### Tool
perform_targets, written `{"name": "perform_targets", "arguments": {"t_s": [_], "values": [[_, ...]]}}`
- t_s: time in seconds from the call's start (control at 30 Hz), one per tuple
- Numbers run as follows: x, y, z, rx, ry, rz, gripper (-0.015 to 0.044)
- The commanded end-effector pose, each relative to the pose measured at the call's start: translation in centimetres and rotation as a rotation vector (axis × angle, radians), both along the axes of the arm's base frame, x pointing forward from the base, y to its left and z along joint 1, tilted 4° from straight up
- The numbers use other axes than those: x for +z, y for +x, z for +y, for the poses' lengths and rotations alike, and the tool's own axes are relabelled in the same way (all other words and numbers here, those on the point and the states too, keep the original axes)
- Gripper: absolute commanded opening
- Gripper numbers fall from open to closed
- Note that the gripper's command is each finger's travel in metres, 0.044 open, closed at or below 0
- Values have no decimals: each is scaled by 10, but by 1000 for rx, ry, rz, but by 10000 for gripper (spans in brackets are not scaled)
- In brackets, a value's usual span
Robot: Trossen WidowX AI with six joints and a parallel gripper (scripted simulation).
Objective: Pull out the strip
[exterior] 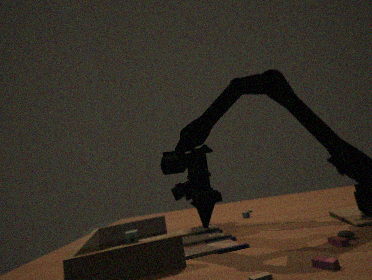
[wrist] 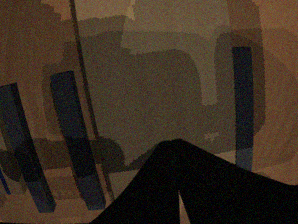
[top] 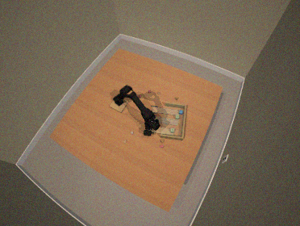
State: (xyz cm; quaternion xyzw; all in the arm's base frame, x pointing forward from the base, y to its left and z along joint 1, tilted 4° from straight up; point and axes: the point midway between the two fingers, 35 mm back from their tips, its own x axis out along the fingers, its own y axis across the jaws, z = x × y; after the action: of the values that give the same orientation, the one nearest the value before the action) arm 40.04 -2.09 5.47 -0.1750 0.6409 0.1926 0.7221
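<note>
The wooden tray has low walls and an open side facing the arm. Green cubes and a blue cube stand in it. One pale cube shows over the wall in the exterior view; I cannot read which cube carries the label. Flat strips stick out of the open side. Dark blue bars show in the wrist view. My gripper is shut on a strip, pointing down with its tips low at the strips' outer ends. The tips hide what is beneath them.
Pink blocks lie outside the tray. A small grey piece lies on the table towards the arm's side. The tray's near wall and back wall rise above the strips. The arm's shadow darkens the strips.
</note>
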Motion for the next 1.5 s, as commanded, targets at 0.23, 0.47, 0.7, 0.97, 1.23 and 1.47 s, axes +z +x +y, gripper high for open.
{"name": "perform_targets", "arguments": {"t_s": [0.23, 0.47, 0.7, 0.97, 1.23, 1.47], "values": [[-9, -21, -11, -3, -1, 27, 0], [-11, -30, -16, -3, -2, 28, 0], [-12, -39, -22, -3, -2, 28, 0], [-13, -49, -28, -3, -3, 29, 0], [-15, -59, -34, -3, -3, 30, 0], [-16, -68, -39, -3, -4, 31, 0]]}}
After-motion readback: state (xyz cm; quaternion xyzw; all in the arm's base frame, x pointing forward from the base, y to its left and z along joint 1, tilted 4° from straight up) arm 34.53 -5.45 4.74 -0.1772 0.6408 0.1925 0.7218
